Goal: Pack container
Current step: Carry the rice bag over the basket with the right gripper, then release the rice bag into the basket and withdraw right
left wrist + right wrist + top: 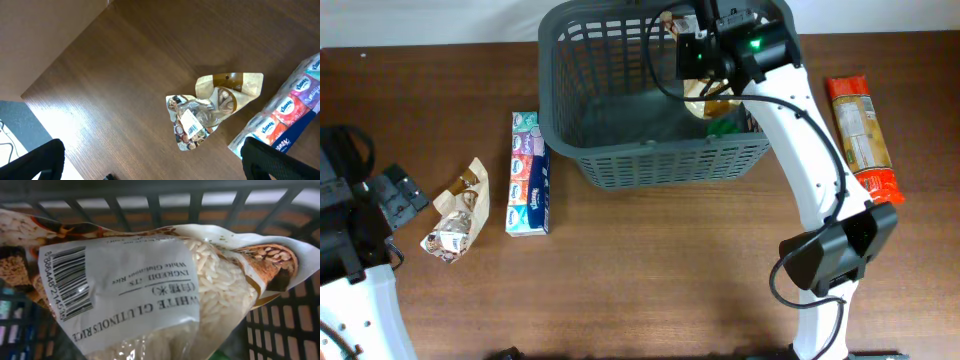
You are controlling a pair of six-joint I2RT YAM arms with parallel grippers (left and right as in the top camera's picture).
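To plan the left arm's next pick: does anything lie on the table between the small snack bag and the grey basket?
Yes. The tissue pack lies flat between the snack bag and the container, its long side across the straight path. The bag would probably have to be lifted over it and over the container's rim.

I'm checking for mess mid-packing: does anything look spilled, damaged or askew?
Nothing looks spilled or torn. The small snack pouch left of the tissue pack is crumpled and lies askew on the table. The rice bag within the container looks intact.
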